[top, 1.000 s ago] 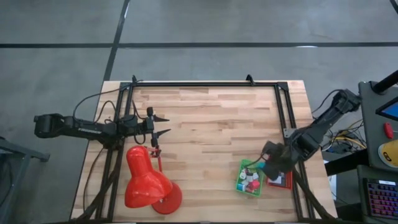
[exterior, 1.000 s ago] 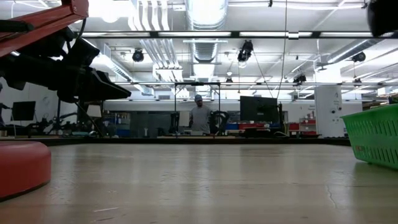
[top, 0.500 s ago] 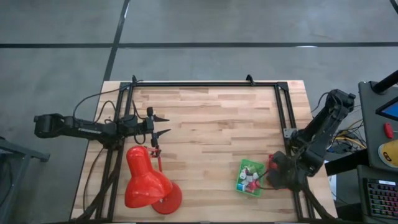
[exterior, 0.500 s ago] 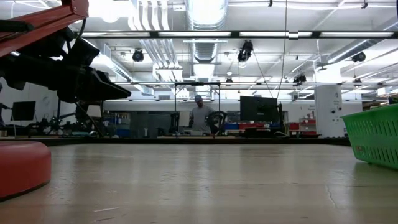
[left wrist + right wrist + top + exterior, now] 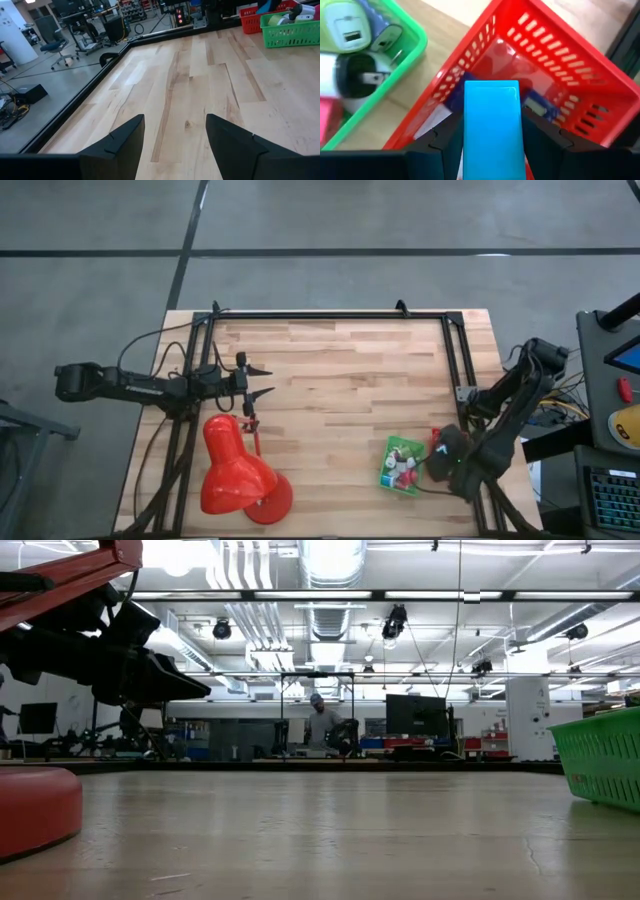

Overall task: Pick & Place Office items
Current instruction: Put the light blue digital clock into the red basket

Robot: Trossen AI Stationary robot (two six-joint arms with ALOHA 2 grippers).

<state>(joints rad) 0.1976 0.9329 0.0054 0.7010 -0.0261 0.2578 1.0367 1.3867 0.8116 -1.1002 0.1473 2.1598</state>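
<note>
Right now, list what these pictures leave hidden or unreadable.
- Red tray floor: right wrist view, covered by the blue block held in the right gripper.
- Red tray, high view: almost wholly under the right arm.
- Green tray contents: low view, behind its wall, cut by the edge.
- Person: low view, too small.

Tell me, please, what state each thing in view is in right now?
Left gripper: jaws open, empty, above bare table.
Right gripper: jaws shut on blue block, above red tray.
Green tray: holds several small items.
Red tray: blue items inside.
Red lamp: head bowed towards the table.
</note>
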